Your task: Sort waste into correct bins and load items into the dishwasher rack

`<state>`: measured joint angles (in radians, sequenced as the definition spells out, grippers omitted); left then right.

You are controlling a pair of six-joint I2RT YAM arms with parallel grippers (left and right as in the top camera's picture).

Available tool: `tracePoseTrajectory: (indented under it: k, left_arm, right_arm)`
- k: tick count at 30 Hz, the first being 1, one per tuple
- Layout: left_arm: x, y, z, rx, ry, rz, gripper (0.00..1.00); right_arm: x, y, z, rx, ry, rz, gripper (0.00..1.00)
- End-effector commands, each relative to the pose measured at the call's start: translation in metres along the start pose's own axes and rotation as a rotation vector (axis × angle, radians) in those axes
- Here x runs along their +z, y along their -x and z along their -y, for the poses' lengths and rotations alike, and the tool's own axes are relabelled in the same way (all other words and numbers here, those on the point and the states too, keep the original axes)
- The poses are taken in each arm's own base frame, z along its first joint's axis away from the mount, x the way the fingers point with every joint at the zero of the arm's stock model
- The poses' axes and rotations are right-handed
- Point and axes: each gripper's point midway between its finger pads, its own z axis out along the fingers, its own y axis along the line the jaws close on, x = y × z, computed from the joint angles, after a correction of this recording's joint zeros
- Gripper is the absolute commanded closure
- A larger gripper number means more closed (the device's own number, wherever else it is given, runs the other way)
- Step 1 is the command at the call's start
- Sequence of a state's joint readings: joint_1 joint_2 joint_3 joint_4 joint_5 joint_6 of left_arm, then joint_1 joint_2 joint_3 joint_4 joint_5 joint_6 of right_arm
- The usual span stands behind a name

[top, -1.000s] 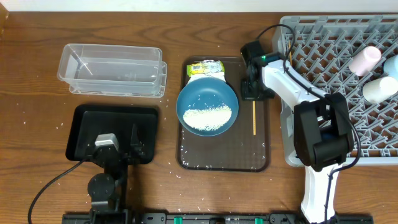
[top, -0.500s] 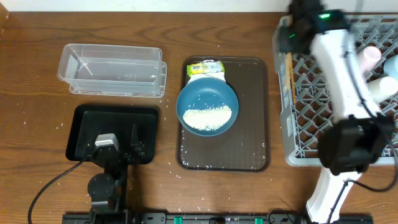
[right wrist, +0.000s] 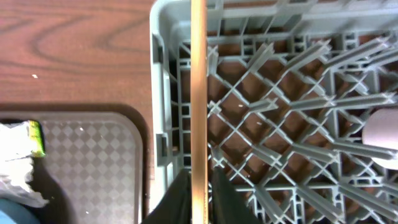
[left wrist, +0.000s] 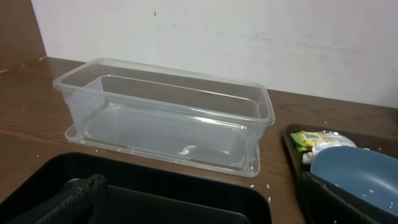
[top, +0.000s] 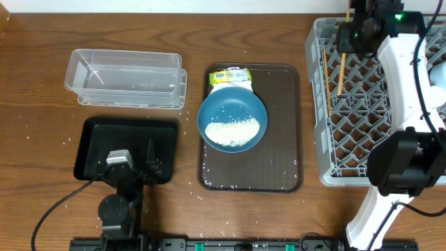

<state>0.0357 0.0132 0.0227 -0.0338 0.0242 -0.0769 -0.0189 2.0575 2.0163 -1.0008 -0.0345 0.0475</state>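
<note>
My right gripper (top: 347,31) (right wrist: 199,177) is shut on a thin wooden chopstick (top: 341,70) (right wrist: 198,74) and holds it over the far-left part of the grey dishwasher rack (top: 322,150) (right wrist: 163,74). A second chopstick (top: 326,77) lies in the rack by its left wall. The dark-blue bowl (top: 232,104) (left wrist: 357,171) holds white rice (top: 232,131). The yellow-green wrapper (top: 230,74) (left wrist: 311,137) and a white napkin (right wrist: 12,180) lie behind it. My left gripper (top: 132,164) (left wrist: 205,211) is open over the black tray (top: 94,132). The clear tub (top: 125,78) (left wrist: 161,106) is empty.
The bowl and wrapper sit on a brown serving tray (top: 279,146). A pink cup (right wrist: 380,134) stands in the rack, at the right edge of the right wrist view. Loose rice grains (top: 195,187) are scattered on the wooden table.
My right arm has lifted a chopstick off the brown tray and swung back and right with it, from the tray's right side to over the rack's far-left part. The left arm has not moved.
</note>
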Motion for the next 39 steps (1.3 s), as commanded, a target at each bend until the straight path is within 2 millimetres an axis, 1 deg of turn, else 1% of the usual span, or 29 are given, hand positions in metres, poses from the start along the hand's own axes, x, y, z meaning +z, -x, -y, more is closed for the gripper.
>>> tracePoseTrajectory:
  k: [1,3,5,14,17,19,23,26,28,29,30,31,32,33,37,39]
  left_arm:
    - [0.001,-0.017,-0.004,0.014,0.016,-0.051,0.02]
    - [0.001,-0.017,-0.004,0.014,0.016,-0.052,0.02]
    - [0.001,-0.017,-0.004,0.014,0.016,-0.052,0.02]
    - [0.001,-0.017,-0.004,0.015,0.016,-0.052,0.02]
    - [0.001,-0.017,-0.004,0.015,0.016,-0.052,0.02]
    - [0.001,-0.017,-0.004,0.014,0.016,-0.052,0.02]
    - [0.001,-0.017,-0.004,0.014,0.016,-0.052,0.02]
    - [0.001,-0.017,-0.004,0.015,0.016,-0.052,0.02]
    - [0.001,-0.017,-0.004,0.015,0.016,-0.051,0.02]
    - [0.001,-0.017,-0.004,0.015,0.016,-0.052,0.02]
    - [0.001,-0.017,-0.004,0.014,0.016,-0.052,0.02]
    - [0.001,-0.017,-0.004,0.015,0.016,-0.052,0.02]
    - [0.001,-0.017,-0.004,0.014,0.016,-0.052,0.02]
    - [0.001,-0.017,-0.004,0.015,0.016,-0.052,0.02]
    - [0.001,-0.017,-0.004,0.015,0.016,-0.052,0.02]
    - [0.001,-0.017,-0.004,0.014,0.016,-0.052,0.02]
  right_arm:
    - [0.021,-0.016,-0.014,-0.027,0.034,-0.052,0.82]
    - [0.024,-0.021,-0.015,-0.028,0.034,-0.064,0.73]
    - [0.026,-0.024,-0.015,-0.026,0.034,-0.075,0.7]
    - [0.024,-0.034,-0.028,0.013,0.046,-0.112,0.67]
    - [0.022,-0.039,-0.035,0.018,0.049,-0.131,0.63]
    - [0.021,-0.041,-0.037,0.032,0.05,-0.139,0.62]
    - [0.009,-0.041,-0.055,0.036,0.127,-0.14,0.63]
    - [-0.01,-0.035,-0.067,0.036,0.2,-0.108,0.62]
    - [-0.025,-0.029,-0.068,0.05,0.209,-0.077,0.57]
    - [-0.035,-0.025,-0.066,0.063,0.205,-0.053,0.52]
    - [-0.043,-0.022,-0.062,0.076,0.199,-0.035,0.44]
    - [-0.051,-0.018,-0.058,0.094,0.19,-0.015,0.19]
    - [-0.062,-0.014,-0.05,0.119,0.172,0.01,0.12]
    - [-0.07,-0.011,-0.042,0.138,0.154,0.032,0.01]
    - [-0.108,0.001,0.006,0.236,0.031,0.138,0.01]
    - [-0.127,0.004,0.04,0.326,-0.051,0.191,0.01]
